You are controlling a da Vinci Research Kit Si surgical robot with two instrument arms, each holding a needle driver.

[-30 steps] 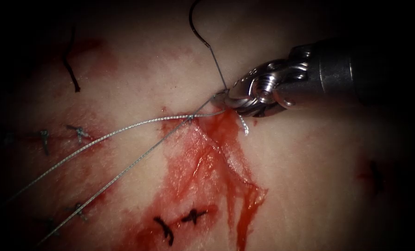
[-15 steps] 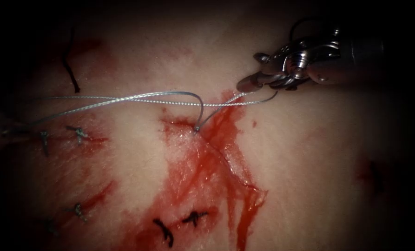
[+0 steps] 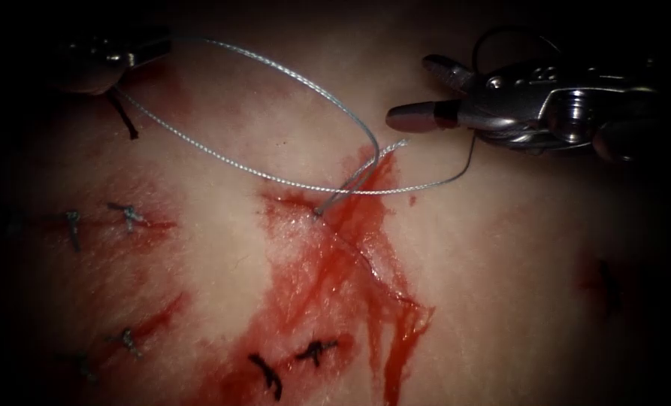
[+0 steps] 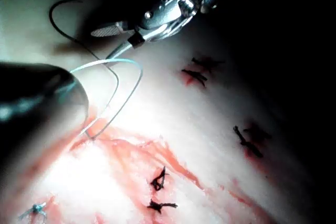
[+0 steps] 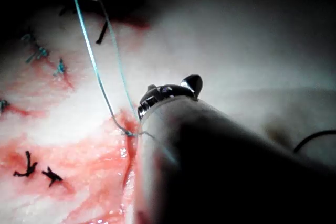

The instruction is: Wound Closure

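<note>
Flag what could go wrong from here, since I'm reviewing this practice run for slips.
1. The left tool holds the thread. Its short free end lies close to where the thread enters the tissue, so a hard pull might draw it out.
2. The right tool, jaws open and empty, sits beside the loop and could snag it.
3. The needle lies loose, outside the tissue, and may get dragged.

My grey braided thread (image 3: 290, 71) loops across from ten o'clock to centre, barring that path. My open-jawed steel right tool (image 3: 418, 94) crowds two o'clock. Pale tissue (image 3: 515, 301) at four o'clock lies open.
</note>
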